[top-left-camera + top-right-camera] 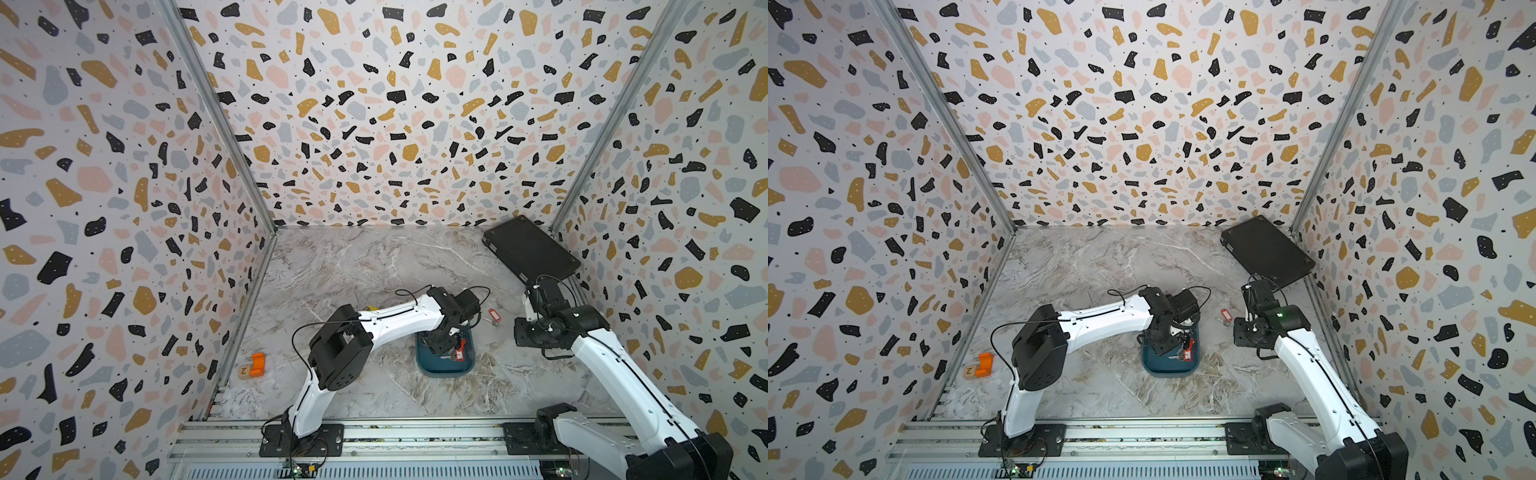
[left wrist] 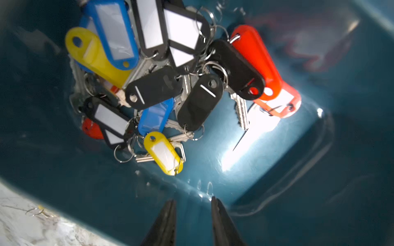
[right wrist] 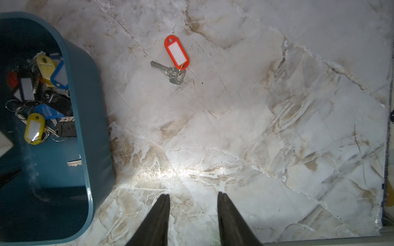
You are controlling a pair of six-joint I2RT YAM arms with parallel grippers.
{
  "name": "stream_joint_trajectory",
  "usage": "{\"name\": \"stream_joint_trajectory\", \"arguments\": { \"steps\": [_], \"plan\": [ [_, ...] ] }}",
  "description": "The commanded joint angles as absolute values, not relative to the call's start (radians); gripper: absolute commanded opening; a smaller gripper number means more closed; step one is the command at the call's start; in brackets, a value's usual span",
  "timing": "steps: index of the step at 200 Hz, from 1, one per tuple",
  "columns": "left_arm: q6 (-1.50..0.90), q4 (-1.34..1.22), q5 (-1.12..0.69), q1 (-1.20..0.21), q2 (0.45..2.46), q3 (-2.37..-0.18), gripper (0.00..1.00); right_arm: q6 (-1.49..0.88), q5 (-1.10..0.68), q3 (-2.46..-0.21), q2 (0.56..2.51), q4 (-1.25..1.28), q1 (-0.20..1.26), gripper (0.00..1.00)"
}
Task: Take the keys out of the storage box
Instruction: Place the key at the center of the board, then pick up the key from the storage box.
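Your left arm bends forward over the storage box (image 1: 444, 373). The left gripper (image 2: 193, 199) points down into it, jaws apart and empty, with the keys (image 2: 162, 85) heaped just ahead of its tips. Your right gripper (image 3: 193, 194) hovers over the table (image 3: 255, 127) beside the box, jaws apart, a red-tagged key (image 3: 175, 53) lying ahead of it.

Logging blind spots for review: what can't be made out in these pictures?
- How many keys: left arm hides part of the storage box in both top views; in the left wrist view tags overlap and the frame edge cuts the pile.
- Whether the left pincer touches the box: too dark and small in top views.
- Black case, near corner: behind the right arm.
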State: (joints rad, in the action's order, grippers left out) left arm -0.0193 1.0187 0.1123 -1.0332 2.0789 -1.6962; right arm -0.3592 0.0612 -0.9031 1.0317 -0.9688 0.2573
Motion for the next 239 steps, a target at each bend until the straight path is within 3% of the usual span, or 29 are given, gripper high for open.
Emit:
{"name": "stream_joint_trajectory", "arguments": {
  "steps": [1,92,239],
  "plan": [
    [-0.002,1.053,0.126,-1.028,2.109,-1.735,0.31,-0.371,0.075,-0.899,1.008,-0.983,0.262,0.42],
    [-0.001,1.058,0.088,-0.958,2.173,-1.779,0.31,-0.369,0.065,-0.897,1.009,-0.983,0.263,0.43],
    [-0.008,1.037,0.039,-0.957,2.197,-1.743,0.26,-0.367,0.063,-0.899,1.025,-0.982,0.262,0.43]
  ]
}}
